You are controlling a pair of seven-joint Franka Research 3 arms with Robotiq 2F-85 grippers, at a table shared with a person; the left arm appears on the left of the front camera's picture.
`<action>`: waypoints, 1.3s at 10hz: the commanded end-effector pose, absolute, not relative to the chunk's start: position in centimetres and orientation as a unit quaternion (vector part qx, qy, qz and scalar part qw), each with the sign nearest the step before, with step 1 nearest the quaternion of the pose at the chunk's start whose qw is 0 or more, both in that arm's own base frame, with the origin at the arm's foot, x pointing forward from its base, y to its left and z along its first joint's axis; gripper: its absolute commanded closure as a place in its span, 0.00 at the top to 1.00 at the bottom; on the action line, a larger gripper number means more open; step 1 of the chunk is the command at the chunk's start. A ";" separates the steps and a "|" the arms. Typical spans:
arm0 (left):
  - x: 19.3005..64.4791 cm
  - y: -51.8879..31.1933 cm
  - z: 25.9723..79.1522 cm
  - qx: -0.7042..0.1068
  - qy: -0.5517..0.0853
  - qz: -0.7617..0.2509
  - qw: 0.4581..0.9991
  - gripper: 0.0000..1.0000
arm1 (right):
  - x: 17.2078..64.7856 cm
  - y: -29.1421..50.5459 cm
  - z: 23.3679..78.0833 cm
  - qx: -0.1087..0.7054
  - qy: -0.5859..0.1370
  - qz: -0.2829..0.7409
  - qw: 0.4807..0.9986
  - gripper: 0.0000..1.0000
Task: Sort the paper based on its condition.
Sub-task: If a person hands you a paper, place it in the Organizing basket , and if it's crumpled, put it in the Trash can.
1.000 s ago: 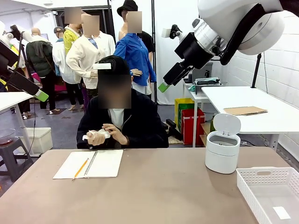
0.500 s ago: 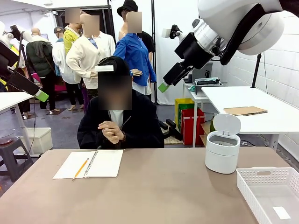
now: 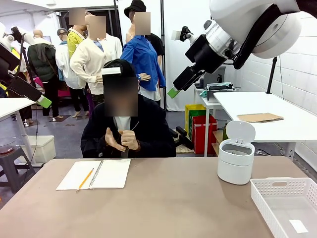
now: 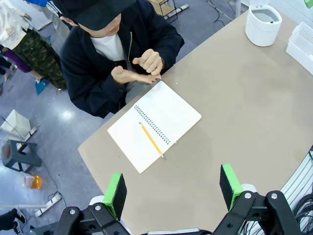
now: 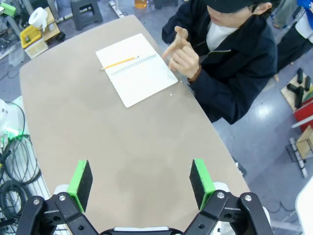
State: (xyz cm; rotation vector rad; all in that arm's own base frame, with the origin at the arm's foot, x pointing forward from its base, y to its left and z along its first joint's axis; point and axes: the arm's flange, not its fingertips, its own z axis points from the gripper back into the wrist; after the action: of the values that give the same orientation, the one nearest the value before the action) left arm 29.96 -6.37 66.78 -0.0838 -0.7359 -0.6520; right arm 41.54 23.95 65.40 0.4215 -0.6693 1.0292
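Two claws hang high over the table (image 3: 173, 208), both spread wide and gripping nothing: the left claw (image 4: 172, 188) up and to the left of the notebook (image 3: 94, 174), the right claw (image 5: 141, 181) up and to its right, each arm tilted downward toward it. Just beyond the notebook's far edge the person's hands (image 3: 121, 140) press together at chest height; whether they enclose the paper we cannot tell. We judge sorting not yet begun, so the sound practice is to wait until a sheet or ball lies beside the notebook, judge flat versus crumpled, then descend squarely over it.
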 end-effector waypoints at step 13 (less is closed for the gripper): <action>29.9 -6.3 66.9 -0.043 -0.353 -0.312 0.881 1.00 | 41.7 23.8 65.3 0.197 -0.311 0.478 0.797 1.00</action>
State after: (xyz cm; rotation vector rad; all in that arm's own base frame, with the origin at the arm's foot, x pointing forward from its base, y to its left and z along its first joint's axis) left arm 29.96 -6.37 66.78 -0.0838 -0.7359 -0.6520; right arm 41.54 23.95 65.40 0.4215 -0.6693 1.0292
